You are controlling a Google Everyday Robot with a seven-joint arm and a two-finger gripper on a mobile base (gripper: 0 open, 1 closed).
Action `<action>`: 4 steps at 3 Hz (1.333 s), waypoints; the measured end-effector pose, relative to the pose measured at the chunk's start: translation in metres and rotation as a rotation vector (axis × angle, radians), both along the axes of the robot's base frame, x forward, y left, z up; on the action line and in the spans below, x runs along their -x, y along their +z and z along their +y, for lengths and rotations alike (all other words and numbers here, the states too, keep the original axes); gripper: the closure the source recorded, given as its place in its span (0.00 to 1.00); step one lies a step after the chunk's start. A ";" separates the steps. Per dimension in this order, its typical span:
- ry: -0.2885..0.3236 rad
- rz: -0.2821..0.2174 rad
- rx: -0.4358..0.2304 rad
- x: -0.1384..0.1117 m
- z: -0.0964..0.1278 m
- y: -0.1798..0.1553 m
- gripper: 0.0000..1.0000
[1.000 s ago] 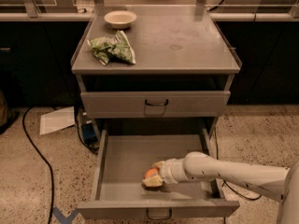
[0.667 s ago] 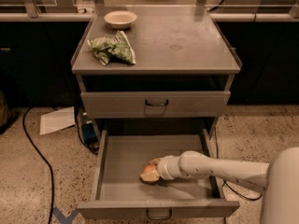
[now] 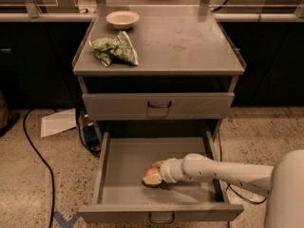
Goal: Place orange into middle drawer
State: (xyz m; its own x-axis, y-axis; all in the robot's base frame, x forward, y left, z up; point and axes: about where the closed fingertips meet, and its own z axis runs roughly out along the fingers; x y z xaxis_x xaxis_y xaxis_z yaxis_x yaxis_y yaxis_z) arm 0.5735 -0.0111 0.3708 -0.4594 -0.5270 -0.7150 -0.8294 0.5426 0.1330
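The orange sits low in the open middle drawer, near the middle of its grey floor. My gripper reaches in from the right on a white arm, with one finger behind the orange and one in front of it. The fingers open around the orange. I cannot tell whether the orange touches the floor. The drawer is pulled far out, and its small loop handle is at the bottom edge.
The upper drawer front with a black loop handle is closed. On the cabinet top lie a green-and-white foil bag and a beige bowl. A paper sheet and a black cable lie on the floor to the left.
My gripper has shifted slightly left and a little deeper into the drawer with the orange between its fingers. More of the arm's white body shows at the right edge.
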 end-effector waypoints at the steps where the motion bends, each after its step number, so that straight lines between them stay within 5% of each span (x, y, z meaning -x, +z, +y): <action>1: 0.000 0.000 0.000 0.000 0.000 0.000 0.58; 3: 0.000 0.000 0.000 0.000 0.000 0.000 0.11; 4: 0.000 0.000 0.000 0.000 0.000 0.000 0.00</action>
State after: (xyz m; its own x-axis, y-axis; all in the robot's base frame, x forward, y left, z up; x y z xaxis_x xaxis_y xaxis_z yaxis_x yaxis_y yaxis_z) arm 0.5734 -0.0109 0.3707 -0.4594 -0.5270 -0.7150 -0.8295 0.5424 0.1332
